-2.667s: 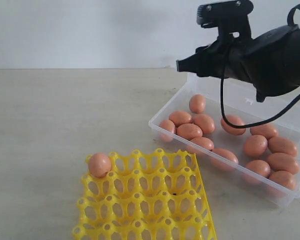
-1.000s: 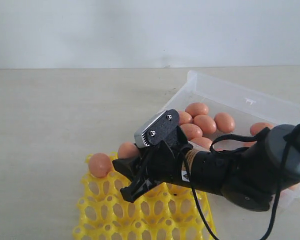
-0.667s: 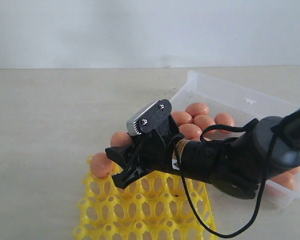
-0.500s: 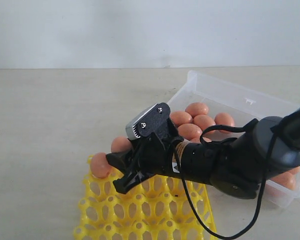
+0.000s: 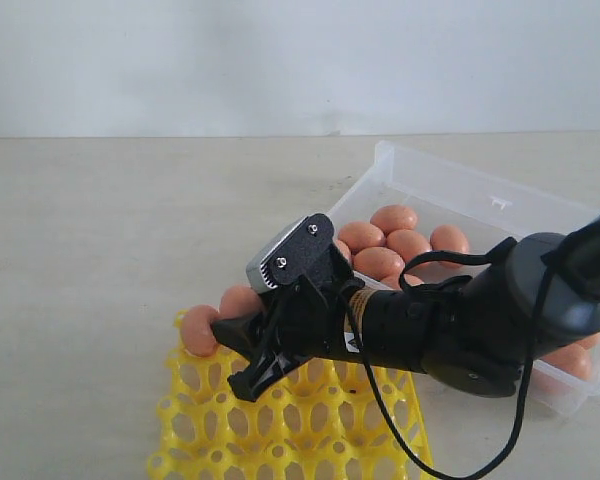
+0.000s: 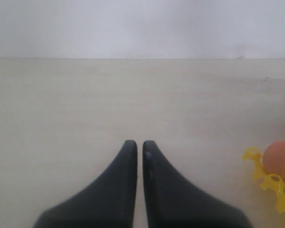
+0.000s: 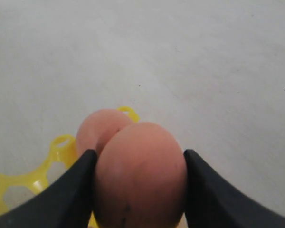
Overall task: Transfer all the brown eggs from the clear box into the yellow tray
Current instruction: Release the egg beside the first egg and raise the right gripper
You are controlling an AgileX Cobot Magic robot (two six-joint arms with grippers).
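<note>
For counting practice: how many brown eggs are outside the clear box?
2 brown eggs. One sits in the yellow tray's far-left corner cup; the right gripper holds the other beside it. The arm covers some cups, so more may hide.

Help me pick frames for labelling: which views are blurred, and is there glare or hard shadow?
Exterior view: fairly sharp, even light, only soft shadows, faint sheen on the clear box wall. Right wrist view: the brown egg held in the right hand fills the foreground, soft-edged. Left wrist view: the left hand is dark and blurred near the lens; the table is evenly lit.
</note>
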